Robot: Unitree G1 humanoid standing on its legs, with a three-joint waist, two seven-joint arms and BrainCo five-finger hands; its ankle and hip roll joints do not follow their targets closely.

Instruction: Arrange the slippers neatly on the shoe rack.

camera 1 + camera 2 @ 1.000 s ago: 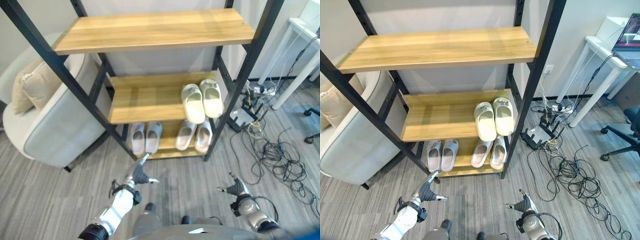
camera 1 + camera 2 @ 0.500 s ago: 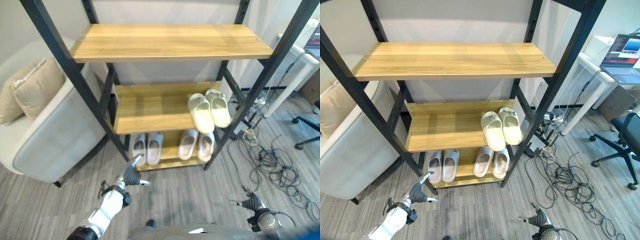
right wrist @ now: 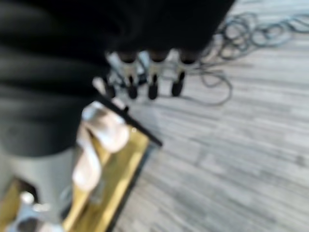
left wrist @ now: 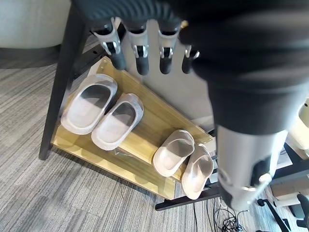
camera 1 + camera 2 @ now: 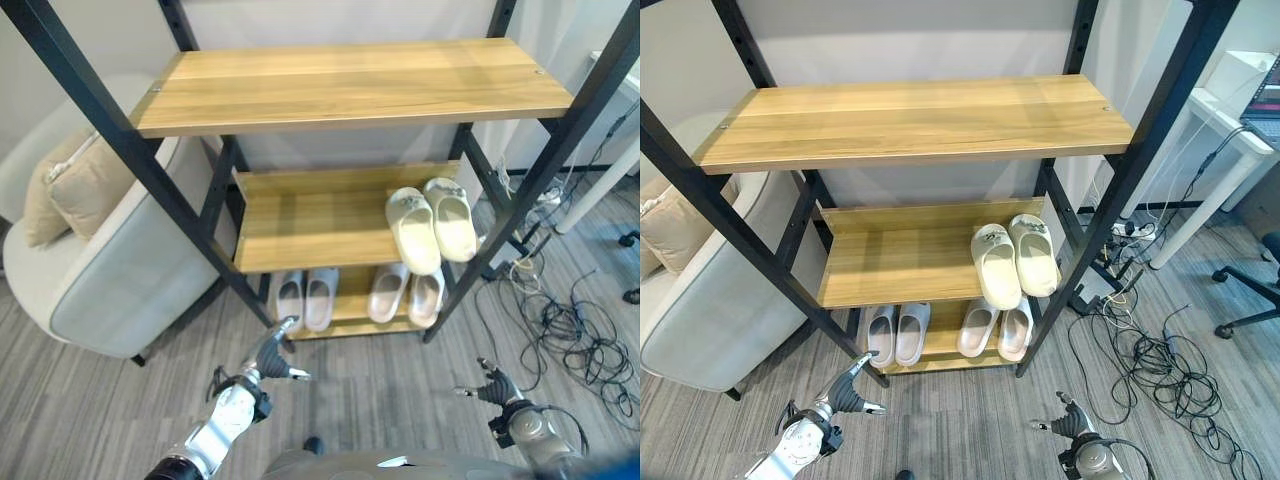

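Left eye view: black-framed shoe rack with four light wooden shelves [image 5: 330, 85] stands on grey wood-grain floor [image 5: 100, 400]. Top shelf bare. Second shelf carries one pair of cream slippers [image 5: 432, 225] at its right end, the two side by side and touching, toes toward the back, heels slightly over the front edge. Third shelf carries two pairs: pale grey slippers [image 5: 305, 298] at the left, side by side, and pinkish-beige slippers [image 5: 407, 294] at the right, under the cream pair. Left wrist view confirms both lower pairs resting on the third board, grey pair [image 4: 101, 113] well apart from beige pair [image 4: 183, 162].

Left hand [image 5: 270, 358] held low in front of the rack's lower left corner, above the floor, fingers straight and relaxed, thumb out to the side, holding nothing. Right hand [image 5: 490, 383] low at the right, over the floor in front of the rack's right post, fingers extended, empty.

Grey upholstered armchair [image 5: 110, 270] with tan cushion [image 5: 70, 185] stands left of the rack. Tangle of black cables [image 5: 570, 335] lies on the floor to the right, by a white table leg [image 5: 600, 180].
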